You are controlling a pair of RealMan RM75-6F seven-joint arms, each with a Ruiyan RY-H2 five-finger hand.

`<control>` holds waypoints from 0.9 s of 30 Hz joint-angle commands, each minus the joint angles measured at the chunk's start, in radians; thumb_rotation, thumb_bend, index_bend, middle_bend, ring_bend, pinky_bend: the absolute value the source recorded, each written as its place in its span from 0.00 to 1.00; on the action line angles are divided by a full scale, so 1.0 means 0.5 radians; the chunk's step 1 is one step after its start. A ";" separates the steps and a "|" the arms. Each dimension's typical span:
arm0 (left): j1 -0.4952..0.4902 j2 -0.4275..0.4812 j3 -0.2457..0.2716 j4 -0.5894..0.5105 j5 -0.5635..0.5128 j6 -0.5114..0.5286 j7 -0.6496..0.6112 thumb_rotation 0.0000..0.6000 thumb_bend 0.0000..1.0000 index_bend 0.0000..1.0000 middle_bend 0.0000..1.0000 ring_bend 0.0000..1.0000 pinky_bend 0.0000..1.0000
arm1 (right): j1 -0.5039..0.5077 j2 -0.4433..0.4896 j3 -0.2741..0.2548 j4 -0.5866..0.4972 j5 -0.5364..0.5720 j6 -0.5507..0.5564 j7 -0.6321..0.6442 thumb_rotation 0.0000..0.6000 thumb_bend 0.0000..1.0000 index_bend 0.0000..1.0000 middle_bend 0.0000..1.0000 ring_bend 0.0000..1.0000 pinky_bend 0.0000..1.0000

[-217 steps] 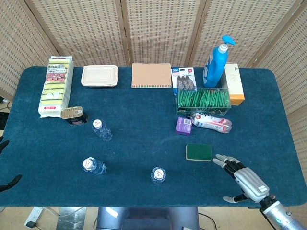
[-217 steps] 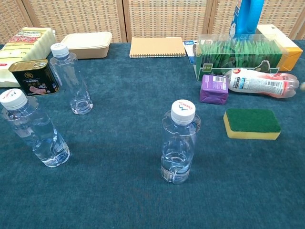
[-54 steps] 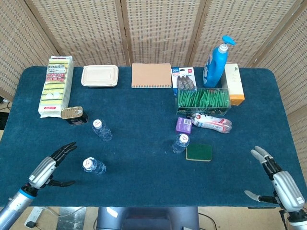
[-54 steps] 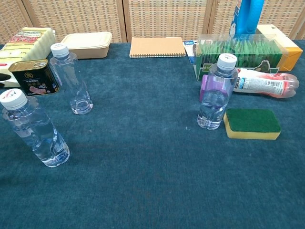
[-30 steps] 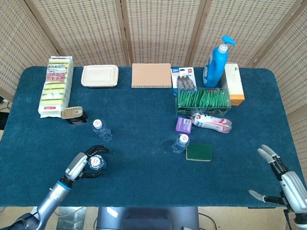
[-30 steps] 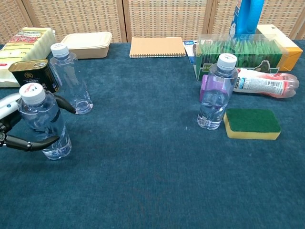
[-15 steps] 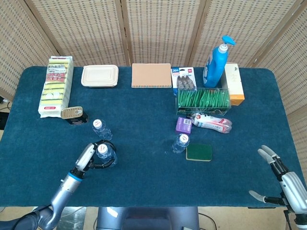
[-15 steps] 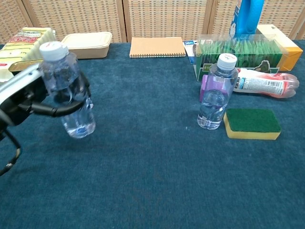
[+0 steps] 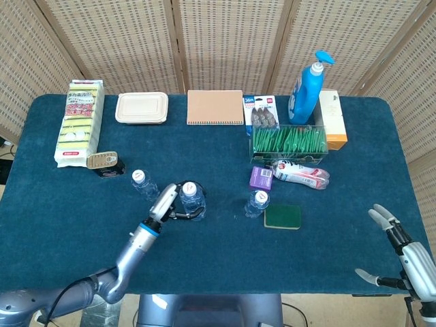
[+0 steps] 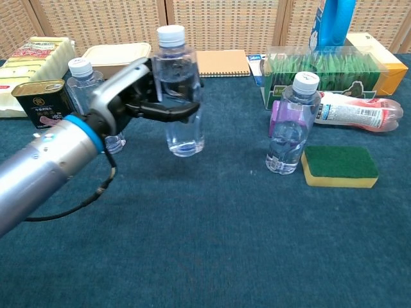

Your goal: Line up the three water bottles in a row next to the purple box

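I have the second bottle [image 10: 178, 90] gripped in my left hand [image 10: 131, 93], upright and carried above the surface [image 10: 212, 244]. One bottle [image 10: 290, 123] already stands to the hand's right, touching or just in front of the purple box [image 9: 260, 178]; the third [image 10: 87, 96] waits just behind the hand. So this is the carry step. Next I judge I must travel further right and set this bottle down beside the placed one. My right hand [image 9: 409, 262] hangs released, fingers apart, well off to the right.
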 commanded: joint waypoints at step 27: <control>-0.394 -0.552 -0.081 0.784 -0.125 -0.173 0.080 1.00 0.34 0.56 0.50 0.37 0.49 | -0.011 0.027 0.032 0.049 0.037 0.017 0.114 1.00 0.00 0.01 0.00 0.00 0.18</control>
